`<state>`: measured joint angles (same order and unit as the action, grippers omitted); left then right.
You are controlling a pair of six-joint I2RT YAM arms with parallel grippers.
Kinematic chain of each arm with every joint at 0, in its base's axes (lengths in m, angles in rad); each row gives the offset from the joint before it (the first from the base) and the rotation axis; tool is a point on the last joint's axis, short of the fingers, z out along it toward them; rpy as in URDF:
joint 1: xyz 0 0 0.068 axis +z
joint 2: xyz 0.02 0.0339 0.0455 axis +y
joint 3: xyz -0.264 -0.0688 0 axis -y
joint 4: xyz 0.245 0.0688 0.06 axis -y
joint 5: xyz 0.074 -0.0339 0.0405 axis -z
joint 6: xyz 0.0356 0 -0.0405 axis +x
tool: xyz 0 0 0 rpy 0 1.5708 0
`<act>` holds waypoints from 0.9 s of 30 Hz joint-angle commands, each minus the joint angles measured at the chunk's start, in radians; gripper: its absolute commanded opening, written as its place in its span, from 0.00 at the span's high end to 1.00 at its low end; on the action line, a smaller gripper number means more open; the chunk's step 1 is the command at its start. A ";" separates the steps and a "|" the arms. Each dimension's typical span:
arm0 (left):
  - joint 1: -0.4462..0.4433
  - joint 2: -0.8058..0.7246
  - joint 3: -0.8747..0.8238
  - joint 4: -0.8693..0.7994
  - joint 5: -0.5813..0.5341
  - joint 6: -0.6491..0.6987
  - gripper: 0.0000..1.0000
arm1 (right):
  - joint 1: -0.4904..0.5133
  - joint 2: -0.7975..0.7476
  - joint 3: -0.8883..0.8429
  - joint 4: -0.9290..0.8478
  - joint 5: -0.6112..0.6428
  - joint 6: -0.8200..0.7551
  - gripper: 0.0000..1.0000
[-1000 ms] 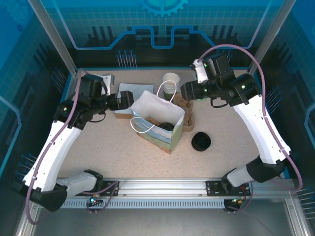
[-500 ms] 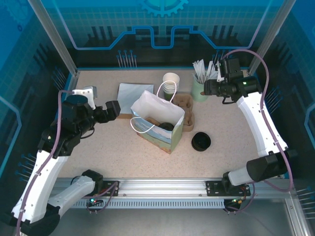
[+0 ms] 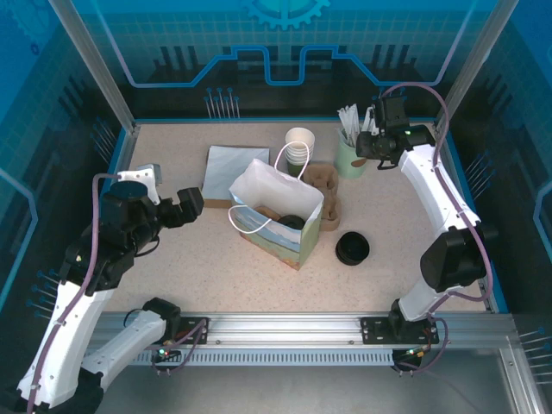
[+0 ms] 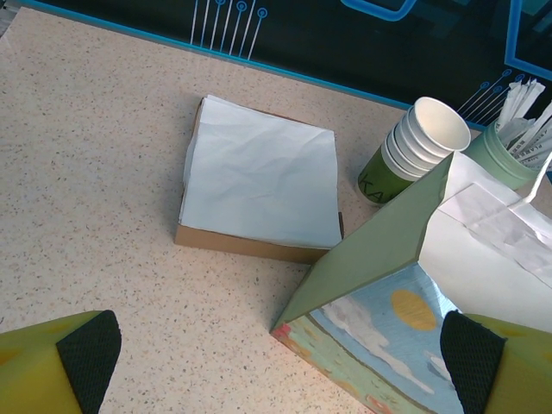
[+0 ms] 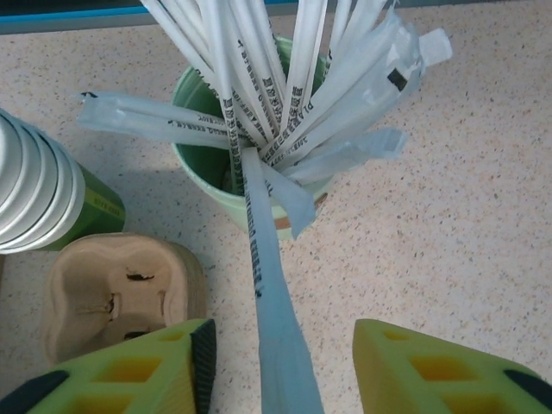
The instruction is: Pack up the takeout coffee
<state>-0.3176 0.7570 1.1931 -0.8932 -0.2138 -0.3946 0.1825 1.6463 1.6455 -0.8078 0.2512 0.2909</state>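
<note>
The white paper bag (image 3: 276, 211) with a painted front (image 4: 405, 345) stands open mid-table. A dark round shape (image 3: 291, 222) lies low inside it; I cannot tell whether that is the takeout coffee. A stack of white and green cups (image 3: 299, 145) (image 4: 405, 155) (image 5: 39, 207) stands behind the bag. My left gripper (image 3: 188, 207) (image 4: 278, 354) is open and empty, left of the bag. My right gripper (image 3: 362, 147) (image 5: 280, 345) hangs over the mint-green cup (image 3: 349, 159) (image 5: 216, 185) of white-wrapped sticks. It is open, and one stick (image 5: 267, 285) runs between its fingers, touching neither.
A brown pulp carrier (image 3: 326, 191) (image 5: 112, 289) lies between the bag and the stick cup. A flat box of white napkins (image 3: 226, 164) (image 4: 259, 177) sits behind the bag on the left. A black round lid (image 3: 352, 248) rests to the right of the bag.
My right arm swung right from above the carrier to the stick cup, and its jaws narrowed round one stick. My left arm drew back left, away from the bag.
</note>
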 commanded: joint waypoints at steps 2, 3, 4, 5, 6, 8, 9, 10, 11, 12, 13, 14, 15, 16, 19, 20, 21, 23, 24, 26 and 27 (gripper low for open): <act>0.008 -0.007 -0.015 -0.015 -0.018 -0.024 0.01 | -0.019 0.026 0.041 0.064 0.030 -0.002 0.63; 0.007 -0.007 -0.017 -0.012 -0.016 -0.024 0.01 | -0.020 0.027 0.042 0.067 0.031 -0.006 0.68; 0.008 -0.006 -0.018 -0.012 -0.016 -0.024 0.01 | -0.021 0.027 0.042 0.068 0.032 -0.009 0.72; 0.008 -0.005 -0.018 -0.013 -0.016 -0.025 0.01 | -0.021 0.025 0.043 0.066 0.035 -0.011 0.75; 0.008 -0.005 -0.019 -0.012 -0.017 -0.024 0.01 | -0.022 0.024 0.045 0.062 0.037 -0.016 0.79; 0.007 -0.005 -0.021 -0.010 -0.018 -0.025 0.01 | -0.022 0.014 0.045 0.055 0.043 -0.026 0.87; 0.008 -0.005 -0.022 -0.007 -0.016 -0.025 0.01 | -0.023 0.005 0.044 0.050 0.046 -0.031 0.90; 0.009 -0.006 -0.023 -0.004 -0.016 -0.026 0.01 | -0.022 -0.005 0.041 0.046 0.048 -0.037 0.92; 0.008 -0.004 -0.024 -0.002 -0.014 -0.026 0.01 | -0.022 -0.016 0.040 0.043 0.049 -0.040 0.93; 0.008 -0.004 -0.024 0.001 -0.014 -0.026 0.01 | -0.022 -0.029 0.038 0.037 0.047 -0.043 0.95; 0.008 -0.002 -0.026 0.002 -0.013 -0.026 0.01 | -0.023 -0.046 0.035 0.032 0.044 -0.049 0.95; 0.008 -0.001 -0.026 0.004 -0.012 -0.026 0.01 | -0.022 -0.059 0.035 0.024 0.040 -0.053 0.95; 0.008 0.002 -0.026 0.005 -0.011 -0.026 0.01 | -0.022 -0.076 0.034 0.015 0.037 -0.057 0.95; 0.008 0.004 -0.026 0.007 -0.010 -0.026 0.01 | -0.022 -0.092 0.034 0.007 0.030 -0.064 0.95; 0.008 0.010 -0.027 0.012 -0.006 -0.026 0.01 | -0.022 -0.135 0.045 -0.034 0.013 -0.085 0.95; 0.007 0.010 -0.025 0.014 -0.006 -0.026 0.01 | -0.022 -0.146 0.053 -0.051 0.002 -0.092 0.95; 0.008 0.011 -0.023 0.016 -0.003 -0.026 0.01 | -0.022 -0.157 0.066 -0.079 -0.009 -0.097 0.95; 0.008 0.014 -0.020 0.019 -0.003 -0.024 0.01 | -0.022 -0.180 0.093 -0.132 -0.046 -0.112 0.94; 0.008 0.015 -0.020 0.021 -0.002 -0.024 0.01 | -0.023 -0.192 0.107 -0.162 -0.066 -0.114 0.94; 0.008 0.016 -0.017 0.023 -0.001 -0.025 0.01 | -0.021 -0.214 0.140 -0.227 -0.103 -0.121 0.94; 0.008 0.018 -0.015 0.023 0.000 -0.023 0.01 | -0.022 -0.228 0.158 -0.259 -0.123 -0.122 0.94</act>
<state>-0.3176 0.7734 1.1751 -0.8913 -0.2134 -0.4137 0.1753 1.4612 1.7489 -0.9424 0.2008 0.1967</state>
